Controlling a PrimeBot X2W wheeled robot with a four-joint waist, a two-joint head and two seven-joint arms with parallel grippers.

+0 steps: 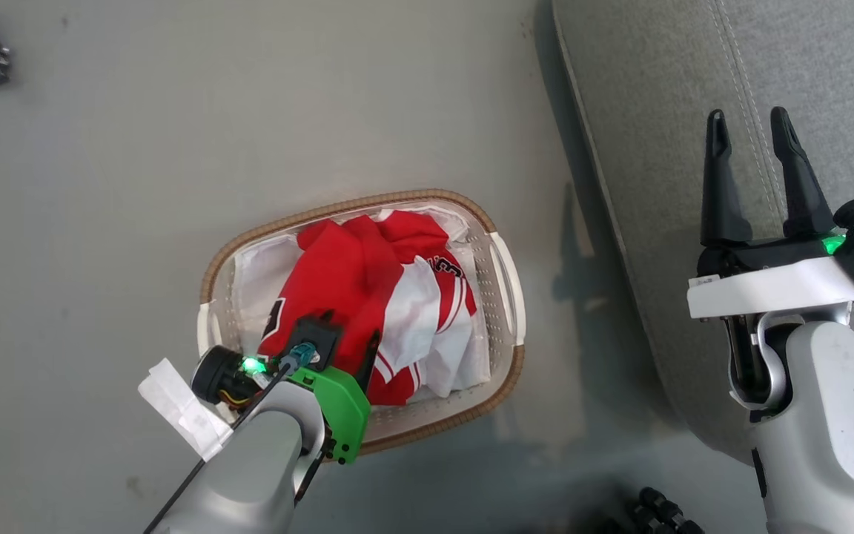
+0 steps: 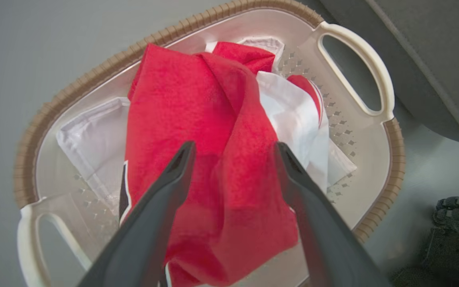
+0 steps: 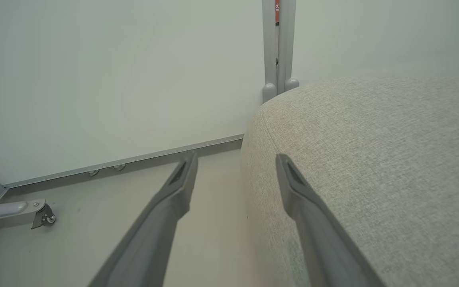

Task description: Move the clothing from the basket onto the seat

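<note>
Nothing moved: clothing (image 1: pixel 353 282) lies in the basket (image 1: pixel 397 196), seat (image 1: pixel 657 148) bare, left claw (image 2: pixel 234 146) and right claw (image 1: pixel 747 115) wide, empty.

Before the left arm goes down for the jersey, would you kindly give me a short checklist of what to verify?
1. Left gripper open: ok, fingers spread wide.
2. Aimed at the clothing: ok, red fabric lies between and beyond the fingertips.
3. Contact with the fabric: cannot tell.
4. White liner sheet out of the grasp line: cannot tell, it lies under the jersey.
5. Clothing all inside the basket: ok.
6. Right gripper open, holding nothing, over the seat: ok.
</note>
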